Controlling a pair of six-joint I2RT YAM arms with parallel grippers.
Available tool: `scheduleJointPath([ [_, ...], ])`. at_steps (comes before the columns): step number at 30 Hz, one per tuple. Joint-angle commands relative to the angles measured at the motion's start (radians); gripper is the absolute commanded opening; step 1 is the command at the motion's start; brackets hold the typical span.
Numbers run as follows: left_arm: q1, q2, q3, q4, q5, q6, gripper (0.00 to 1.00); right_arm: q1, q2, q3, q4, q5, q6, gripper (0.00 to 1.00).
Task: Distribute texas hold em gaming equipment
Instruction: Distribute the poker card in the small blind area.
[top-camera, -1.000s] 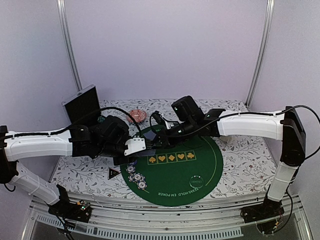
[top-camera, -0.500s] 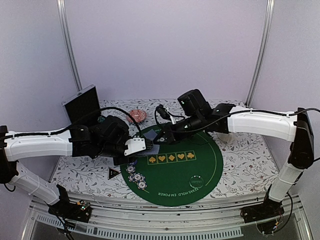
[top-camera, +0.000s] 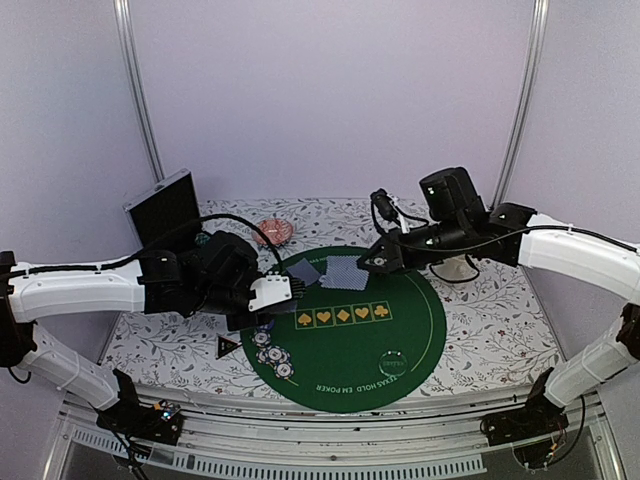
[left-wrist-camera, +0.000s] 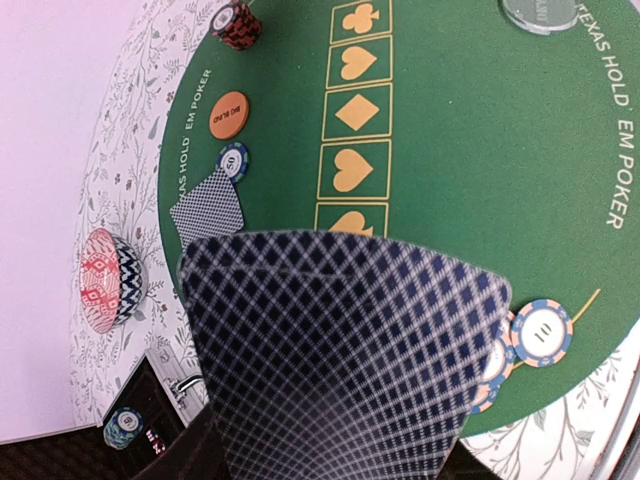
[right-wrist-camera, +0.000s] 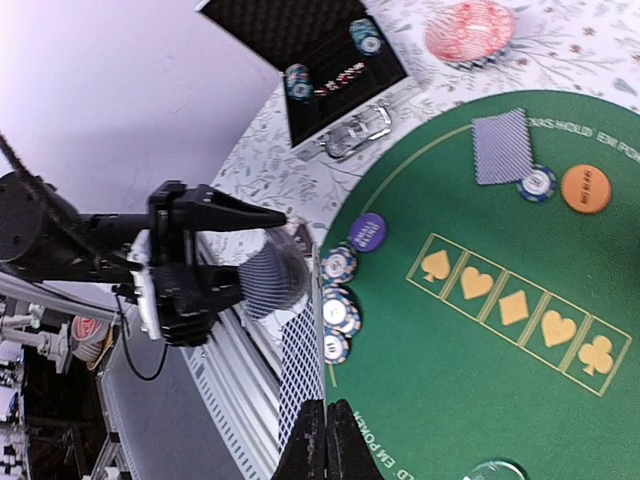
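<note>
**Two robot grippers holding playing cards over a green poker mat**

The left gripper (top-camera: 278, 294) is clamped on a deck of cards (left-wrist-camera: 340, 360) with blue diamond-pattern backs. In its own wrist view the deck fills the foreground, hides the fingers and runs off the bottom edge, so the cards cannot be counted. The right gripper (right-wrist-camera: 325, 425) is pinched fully closed on a single card (top-camera: 342, 272), seen almost edge-on from its own wrist camera.

Just below the left gripper, at the edge of the round green mat (top-camera: 400, 330), sit three small stacks of striped chips (top-camera: 272, 354). Beside them is a purple disc (right-wrist-camera: 367, 231) whose white lettering reads "SMALL BLIND". Between the two grippers a face-down card (top-camera: 303, 272) lies on the mat with a blue chip (left-wrist-camera: 232, 160) at its corner. Next to that is an orange disc (left-wrist-camera: 228, 115) printed "BIG BLIND". The mat's rim reads "TEXAS HOLD' EM POKER", and five yellow suit boxes (top-camera: 343, 315) run across its middle. A clear disc (top-camera: 392, 362), cut off in both wrist views, lies below the right gripper, toward the arm bases.

Beyond the left gripper, on the floral worktop (top-camera: 480, 320), stand a pink patterned dish (top-camera: 272, 232) and a black case (right-wrist-camera: 310, 40) holding more chips.
</note>
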Motion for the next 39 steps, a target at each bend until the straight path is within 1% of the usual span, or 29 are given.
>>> scheduleJointPath([
  [1, -0.001, -0.006, 0.005, 0.017, 0.001, -0.005, 0.50, -0.022, -0.001, -0.077, -0.116, 0.081, -0.001, 0.02],
  [4, -0.001, -0.004, 0.005, 0.017, -0.003, -0.004, 0.50, 0.026, 0.096, -0.106, -0.095, 0.002, -0.012, 0.02],
  [8, -0.001, -0.004, 0.004, 0.017, -0.004, -0.004, 0.50, 0.134, 0.270, -0.057, -0.034, -0.150, -0.070, 0.02],
  [11, 0.000, -0.003, 0.005, 0.017, -0.002, -0.004, 0.50, 0.179, 0.395, 0.010, -0.032, -0.216, -0.106, 0.02],
  [14, 0.000, -0.006, 0.004, 0.017, -0.001, -0.004, 0.50, 0.194, 0.479, 0.039, -0.026, -0.238, -0.120, 0.02],
  [21, 0.000, -0.009, 0.004, 0.017, 0.002, -0.004, 0.50, 0.195, 0.530, 0.030, 0.067, -0.300, -0.100, 0.02],
  [26, 0.000, -0.010, 0.004, 0.016, 0.002, -0.002, 0.50, 0.195, 0.548, 0.014, 0.072, -0.313, -0.091, 0.03],
  [29, 0.000, -0.008, 0.004, 0.017, 0.004, -0.002, 0.50, 0.195, 0.546, 0.008, 0.064, -0.295, -0.083, 0.03],
  [30, 0.001, -0.007, 0.004, 0.017, 0.004, -0.002, 0.50, 0.195, 0.545, 0.008, 0.056, -0.279, -0.081, 0.09],
  [32, 0.001, -0.005, 0.005, 0.016, 0.004, -0.002, 0.50, 0.195, 0.534, 0.008, 0.037, -0.238, -0.078, 0.30],
  [37, 0.000, -0.006, 0.005, 0.017, 0.007, -0.002, 0.50, 0.180, 0.460, 0.012, -0.032, -0.046, -0.057, 0.84],
  [38, 0.000, -0.005, 0.005, 0.017, 0.008, -0.002, 0.50, 0.173, 0.436, 0.010, -0.041, -0.002, -0.051, 0.97],
  [39, 0.001, -0.005, 0.006, 0.017, 0.009, -0.002, 0.50, 0.165, 0.410, 0.007, -0.047, 0.033, -0.040, 0.99],
])
